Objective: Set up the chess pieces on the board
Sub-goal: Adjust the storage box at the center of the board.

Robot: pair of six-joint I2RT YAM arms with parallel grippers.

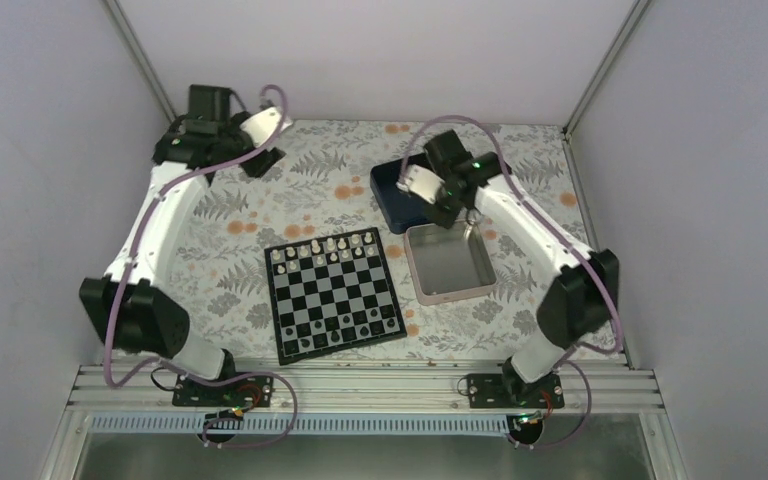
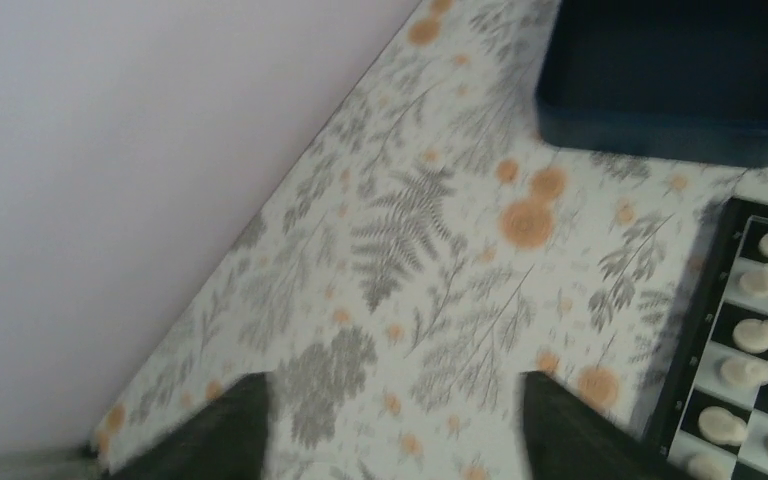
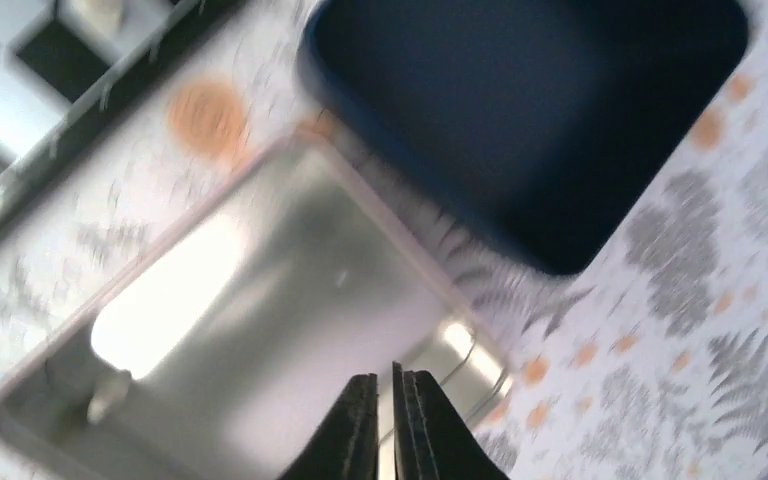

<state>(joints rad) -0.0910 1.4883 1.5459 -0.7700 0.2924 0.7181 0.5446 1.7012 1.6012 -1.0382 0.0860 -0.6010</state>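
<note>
The checkered board (image 1: 333,293) lies flat in the middle of the table. Cream-white chess pieces (image 1: 325,250) stand on its two far rows, and black pieces stand on its two near rows. My left gripper (image 1: 260,163) hangs over the cloth at the back left, away from the board. In the left wrist view it (image 2: 395,410) is wide open and empty, with the board's edge (image 2: 705,330) and cream pieces (image 2: 755,335) at the right. My right gripper (image 1: 452,220) is above the silver tin's far end. In the right wrist view it (image 3: 386,390) is shut, with nothing seen between the fingers.
A silver rectangular tin (image 1: 450,262) lies right of the board. In the right wrist view the tin (image 3: 290,330) holds one small pale object (image 3: 106,396) in a corner. A dark blue box (image 1: 400,195) sits behind the tin and shows in both wrist views (image 2: 675,80) (image 3: 530,110). Walls enclose the back and sides.
</note>
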